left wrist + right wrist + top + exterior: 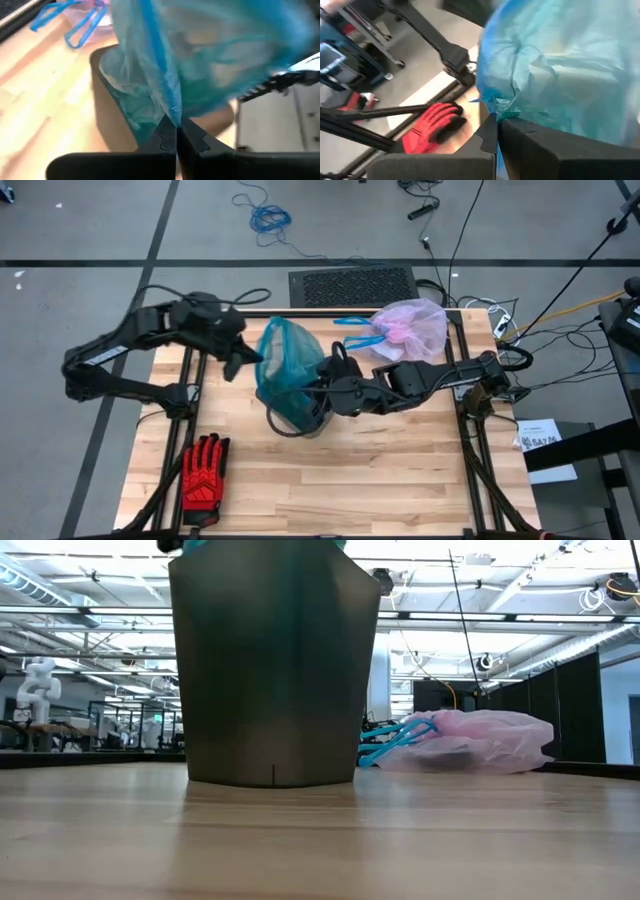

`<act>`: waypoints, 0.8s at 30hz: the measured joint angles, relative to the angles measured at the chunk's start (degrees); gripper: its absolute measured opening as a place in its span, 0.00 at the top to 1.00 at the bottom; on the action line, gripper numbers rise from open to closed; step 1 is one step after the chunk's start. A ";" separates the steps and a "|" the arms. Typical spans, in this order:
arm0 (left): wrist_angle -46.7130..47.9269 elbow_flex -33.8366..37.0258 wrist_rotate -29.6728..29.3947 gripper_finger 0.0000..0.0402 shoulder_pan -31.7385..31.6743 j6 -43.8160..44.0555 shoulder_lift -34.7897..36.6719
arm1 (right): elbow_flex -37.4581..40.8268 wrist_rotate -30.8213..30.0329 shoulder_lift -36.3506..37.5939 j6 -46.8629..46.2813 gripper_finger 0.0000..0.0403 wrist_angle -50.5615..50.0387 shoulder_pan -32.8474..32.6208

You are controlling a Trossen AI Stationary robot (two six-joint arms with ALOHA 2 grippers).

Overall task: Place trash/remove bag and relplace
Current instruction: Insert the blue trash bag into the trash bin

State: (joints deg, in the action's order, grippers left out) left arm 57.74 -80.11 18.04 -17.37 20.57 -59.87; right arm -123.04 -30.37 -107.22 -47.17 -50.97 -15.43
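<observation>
Looking down from above, we see the left gripper (250, 360) at the left edge of the teal-blue plastic bag (288, 360), which billows over the dark bin (274, 670) near the middle of the wooden table (400, 470). In the left wrist view its fingers (165, 137) are pressed together with a fold of the teal film pinched between them, so we call it clamped on that bag, with the bin's rim just behind. The right gripper (322, 388) reaches in from the right side and meets the same bag at its right edge. In the right wrist view the fingers (490, 132) are closed tight on a crumpled corner of the teal plastic. Between the two arms the teal bag is spread open above the bin.

We find the pale pink-lavender bag (412, 328) lying on the table at its far edge, to the right of the bin and apart from it, bulging and gathered, with blue drawstring loops (390, 740) trailing from it toward the bin. We cannot tell what it holds.

A red-and-black work glove (204, 472) lies flat near the table's front left corner, well apart from both grippers
</observation>
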 joint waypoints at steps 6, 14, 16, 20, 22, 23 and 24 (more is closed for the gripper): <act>0.80 -3.69 2.98 1.00 0.24 4.62 2.00 | 0.00 1.81 -0.02 -3.30 1.00 -3.98 1.61; 1.05 -9.56 3.08 1.00 0.24 5.69 0.89 | 0.00 5.75 2.54 -9.89 1.00 -0.78 3.99; 1.18 -10.43 3.42 1.00 0.24 6.17 0.38 | 0.00 6.64 3.05 -10.55 1.00 0.08 4.69; 2.33 -10.85 4.33 1.00 0.24 8.09 0.26 | 0.00 9.09 3.54 -13.45 1.00 -4.35 5.27; 4.56 -10.85 4.41 1.00 0.24 9.17 0.27 | 0.00 10.98 3.30 -16.10 1.00 -9.12 5.31; 5.69 -10.85 4.46 1.00 0.24 9.17 0.27 | 0.00 11.42 3.05 -17.00 1.00 -10.68 5.33; 6.73 -10.85 4.46 1.00 0.26 9.16 0.27 | 0.02 11.85 2.95 -17.52 1.00 -12.26 5.33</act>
State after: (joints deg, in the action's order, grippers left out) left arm 64.47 -90.96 22.50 -17.10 29.73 -59.59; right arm -123.02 -18.52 -104.27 -64.69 -63.22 -10.11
